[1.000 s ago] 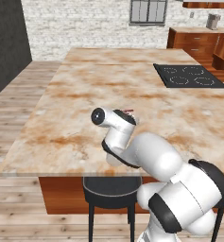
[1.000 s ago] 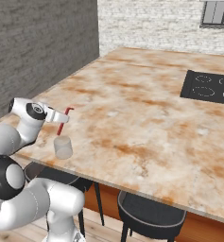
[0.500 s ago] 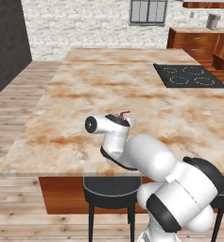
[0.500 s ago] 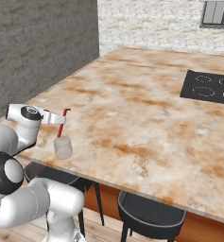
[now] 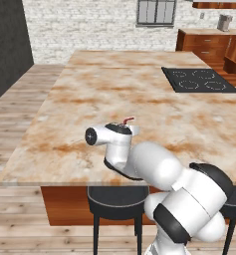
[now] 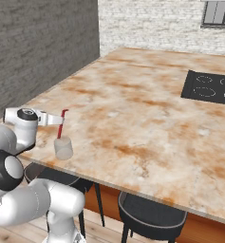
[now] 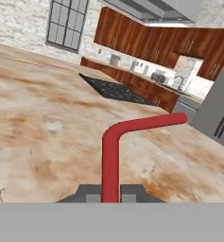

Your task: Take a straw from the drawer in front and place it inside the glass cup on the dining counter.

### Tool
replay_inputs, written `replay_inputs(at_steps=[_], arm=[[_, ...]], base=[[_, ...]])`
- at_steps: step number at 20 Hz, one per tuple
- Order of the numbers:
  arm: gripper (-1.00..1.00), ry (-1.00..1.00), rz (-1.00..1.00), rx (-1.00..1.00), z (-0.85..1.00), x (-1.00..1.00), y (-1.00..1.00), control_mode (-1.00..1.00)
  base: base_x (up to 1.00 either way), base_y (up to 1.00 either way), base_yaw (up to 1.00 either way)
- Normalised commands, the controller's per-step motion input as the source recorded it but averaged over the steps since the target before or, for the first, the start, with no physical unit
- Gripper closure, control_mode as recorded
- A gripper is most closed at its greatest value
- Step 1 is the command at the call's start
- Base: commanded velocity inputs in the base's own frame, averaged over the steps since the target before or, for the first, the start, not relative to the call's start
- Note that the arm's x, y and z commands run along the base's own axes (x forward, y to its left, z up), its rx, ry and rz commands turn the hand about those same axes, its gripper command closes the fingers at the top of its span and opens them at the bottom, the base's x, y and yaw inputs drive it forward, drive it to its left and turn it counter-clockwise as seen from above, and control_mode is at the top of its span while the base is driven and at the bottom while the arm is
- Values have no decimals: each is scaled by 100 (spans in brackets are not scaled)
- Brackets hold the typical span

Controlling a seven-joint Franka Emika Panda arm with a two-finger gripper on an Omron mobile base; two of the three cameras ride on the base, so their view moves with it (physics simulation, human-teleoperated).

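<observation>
My gripper [image 6: 57, 119] is shut on the red straw [image 6: 61, 124], which has a bent top and hangs nearly upright. The straw's lower end reaches the mouth of the glass cup [image 6: 63, 148], which stands near the front left edge of the dining counter [image 6: 147, 109]. In the hand view the straw [image 7: 111, 156] rises from between the finger tips of the gripper [image 7: 111, 194], and its bent end points right. From the left base camera, the straw's tip [image 5: 128, 120] pokes up behind the hand, and the arm hides the cup. The drawer is out of view.
A black cooktop [image 6: 213, 86] is set into the counter's far right part. Dark stools [image 6: 152, 213] stand under the near edge, one of them [image 5: 114, 199] just below the arm. A dark wall [image 6: 38, 47] runs along the left, with wood cabinets [image 5: 209, 42] at the back right.
The hand has shifted a little left and down towards the counter's near edge, taking the straw lower over the cup. The cup has not moved.
</observation>
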Motion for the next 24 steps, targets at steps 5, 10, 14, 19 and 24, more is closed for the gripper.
replay_inputs(at_steps=[5,10,14,19,24], arm=[[100,0,0,-7,-12,0,7,-100],[100,-2,0,-5,-13,0,4,-100],[100,-3,0,-2,-9,0,0,-100],[100,-5,0,0,-7,0,0,-100],[100,-5,0,0,-7,0,0,-100]], base=[[0,0,0],[0,0,0],[0,0,0],[0,0,0],[0,0,0]])
